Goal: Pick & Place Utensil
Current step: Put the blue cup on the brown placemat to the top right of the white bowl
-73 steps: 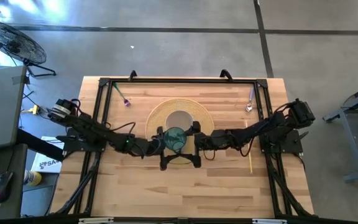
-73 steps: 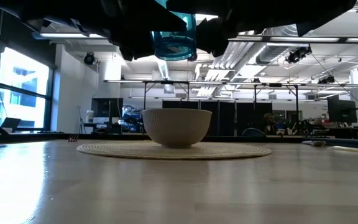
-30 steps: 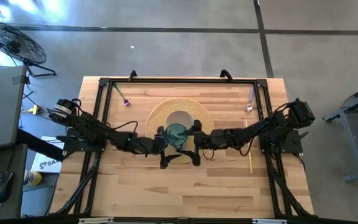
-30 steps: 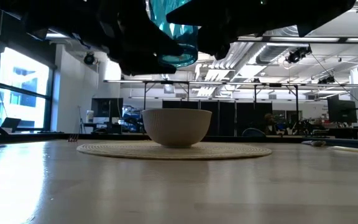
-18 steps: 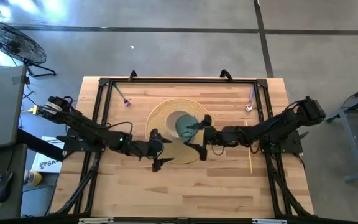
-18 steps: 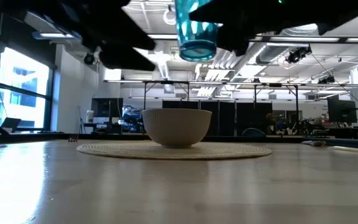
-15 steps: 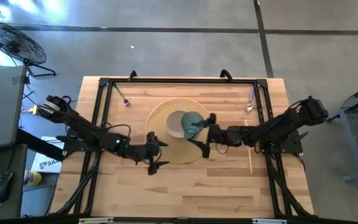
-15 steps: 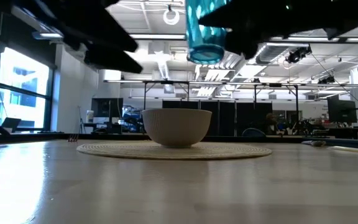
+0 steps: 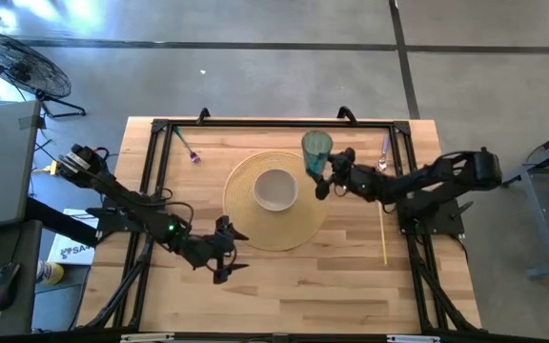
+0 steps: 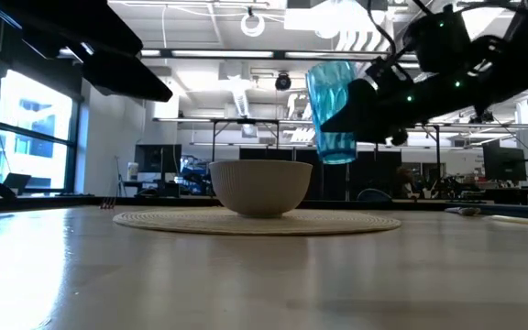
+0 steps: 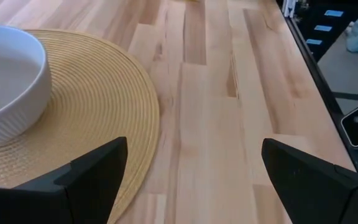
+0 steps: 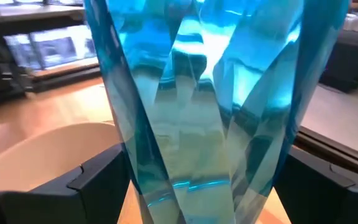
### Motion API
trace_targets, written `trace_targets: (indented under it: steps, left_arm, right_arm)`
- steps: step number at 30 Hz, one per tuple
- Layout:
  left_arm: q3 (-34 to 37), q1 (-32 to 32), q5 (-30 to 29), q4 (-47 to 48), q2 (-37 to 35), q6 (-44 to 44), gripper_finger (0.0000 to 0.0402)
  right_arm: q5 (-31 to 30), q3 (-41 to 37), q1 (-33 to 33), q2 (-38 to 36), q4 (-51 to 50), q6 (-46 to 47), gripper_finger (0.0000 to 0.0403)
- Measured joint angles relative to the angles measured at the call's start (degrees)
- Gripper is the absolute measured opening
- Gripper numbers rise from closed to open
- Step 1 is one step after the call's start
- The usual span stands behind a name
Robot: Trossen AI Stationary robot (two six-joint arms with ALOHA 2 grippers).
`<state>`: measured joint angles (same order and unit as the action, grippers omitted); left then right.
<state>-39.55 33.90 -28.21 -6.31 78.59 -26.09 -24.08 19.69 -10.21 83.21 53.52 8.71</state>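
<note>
A: While the right gripper [image 9: 324,177] clasps the blue tumbler [image 9: 316,152] in mid-air, item one is the grip itself: fingers on either side of a faceted, glossy wall, glass raised above the table [image 9: 351,276].

B: Risk noted: slip. A smooth glass held by its sides could slide or twist if the arm swings fast.

A: Item two, the white bowl [image 9: 276,189] on the woven mat [image 9: 298,224], just beside the glass.

B: Risk: a low pass could clip the bowl's rim.

A: Item three, utensils: a purple-ended one [image 9: 187,148] at the far left, one by the far right rail [image 9: 383,152], a yellow stick [image 9: 383,233] on the right.

B: None is held, so the utensil task looks unstarted.

A: Item four, left gripper [image 9: 225,250]: fingers spread, empty, near the mat's front edge.
</note>
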Motion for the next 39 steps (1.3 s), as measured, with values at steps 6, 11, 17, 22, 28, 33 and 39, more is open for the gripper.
trace_targets:
  steps: [6, 11, 17, 22, 28, 33, 39]
  left_arm:
    - [0.0, -0.1, 0.2, 0.0, 0.0, -1.4, 0.0367]
    - [0.0, -0.1, 0.2, 0.0, 0.0, -3.2, 0.0367]
    - [0.0, -0.1, 0.1, 0.0, 0.0, -4.4, 0.0367]
    - [0.0, -0.1, 0.1, 0.0, 0.0, -4.6, 0.0367]
    - [0.0, -0.1, -1.5, 0.0, 0.0, -4.7, 0.0367]
    - [0.0, -0.1, -1.3, 0.0, 0.0, -5.7, 0.0367]
    - [-0.1, -0.1, -1.3, 0.0, 0.0, -5.7, 0.0367]
  right_arm:
    - [7.3, 0.1, -5.5, 7.2, 7.5, -2.5, 0.0329]
    - [9.6, 0.1, -8.3, 15.2, 13.8, -3.4, 0.0329]
    - [11.0, 0.1, -10.7, 23.5, 24.7, -3.6, 0.0329]
    - [13.2, 1.4, -11.5, 26.9, 26.4, -3.8, 0.0334]
    - [13.5, 4.3, -11.4, 28.9, 23.3, -3.8, 0.0338]
    - [13.6, 4.6, -11.1, 29.1, 21.6, -4.2, 0.0340]
    - [12.3, 4.7, -11.1, 29.0, 19.6, -4.5, 0.0341]
